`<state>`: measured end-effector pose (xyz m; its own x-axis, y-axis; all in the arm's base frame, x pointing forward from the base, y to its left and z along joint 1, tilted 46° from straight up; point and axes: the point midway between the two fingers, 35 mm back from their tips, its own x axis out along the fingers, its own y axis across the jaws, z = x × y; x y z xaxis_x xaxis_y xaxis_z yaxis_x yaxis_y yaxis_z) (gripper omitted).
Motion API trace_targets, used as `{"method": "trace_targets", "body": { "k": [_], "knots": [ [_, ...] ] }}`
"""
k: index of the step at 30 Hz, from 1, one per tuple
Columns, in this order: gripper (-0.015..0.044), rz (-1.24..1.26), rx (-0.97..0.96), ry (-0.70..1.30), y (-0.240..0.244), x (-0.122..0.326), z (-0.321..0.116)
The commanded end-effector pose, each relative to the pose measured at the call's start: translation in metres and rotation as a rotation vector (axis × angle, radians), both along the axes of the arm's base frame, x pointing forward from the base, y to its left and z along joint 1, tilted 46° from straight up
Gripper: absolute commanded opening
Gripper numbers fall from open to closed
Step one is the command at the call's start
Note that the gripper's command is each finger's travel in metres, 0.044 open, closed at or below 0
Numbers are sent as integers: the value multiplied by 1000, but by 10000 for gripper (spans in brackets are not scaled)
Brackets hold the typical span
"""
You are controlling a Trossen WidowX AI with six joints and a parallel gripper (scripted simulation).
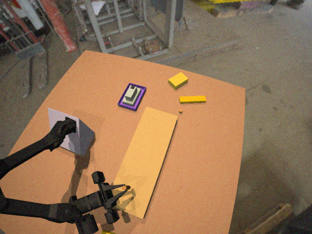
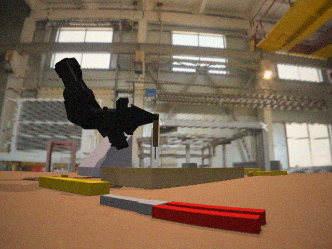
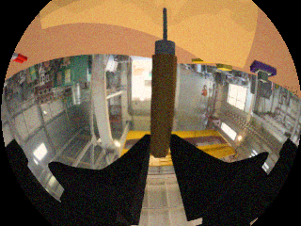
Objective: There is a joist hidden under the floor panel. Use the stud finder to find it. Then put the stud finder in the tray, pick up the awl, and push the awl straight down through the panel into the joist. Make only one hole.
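Fingers (image 1: 113, 187) (image 2: 141, 115) pinching the awl (image 1: 127, 187) (image 2: 155, 134) (image 3: 165, 104) by the butt end of its brown handle. Awl upright, point down, over the near end of the panel (image 1: 148, 156) (image 2: 187, 177) (image 3: 212, 28). Side view shows a gap between tip and panel. From the top, the tip can't be made out; fingers and handle end cover it. Arm (image 1: 27, 156) (image 2: 80, 101) is cut off at the left edge up top, near-black from the side.

Close to the panel's near end: yellow bar (image 1: 108, 232) (image 2: 73, 184), only a sliver in the top view. Red-grey tool (image 2: 209, 214) (image 3: 20, 57) lies flat on the tabletop (image 1: 209, 151) (image 2: 80, 222) (image 3: 118, 42); just a scrap of red and grey from the wrist. Grey wedge (image 1: 87, 136) (image 2: 115, 157) part hidden by the arm.

Joist out of sight under the panel. Past the panel's far end: stud finder (image 1: 130, 93) (image 2: 189, 165) (image 3: 264, 75) in the purple tray (image 1: 123, 95) (image 3: 263, 67). Side view shows only its top; panel blocks the tray.
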<state>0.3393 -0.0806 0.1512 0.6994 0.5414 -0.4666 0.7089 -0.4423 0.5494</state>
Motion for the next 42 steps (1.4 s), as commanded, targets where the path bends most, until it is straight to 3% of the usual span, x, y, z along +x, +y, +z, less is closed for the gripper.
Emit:
{"method": "trace_targets", "body": {
  "k": [1, 42],
  "knots": [
    [0, 6, 6, -3, -2, 0, -2],
    [0, 6, 3, -6, -25, 2, -24]
  ]
}}
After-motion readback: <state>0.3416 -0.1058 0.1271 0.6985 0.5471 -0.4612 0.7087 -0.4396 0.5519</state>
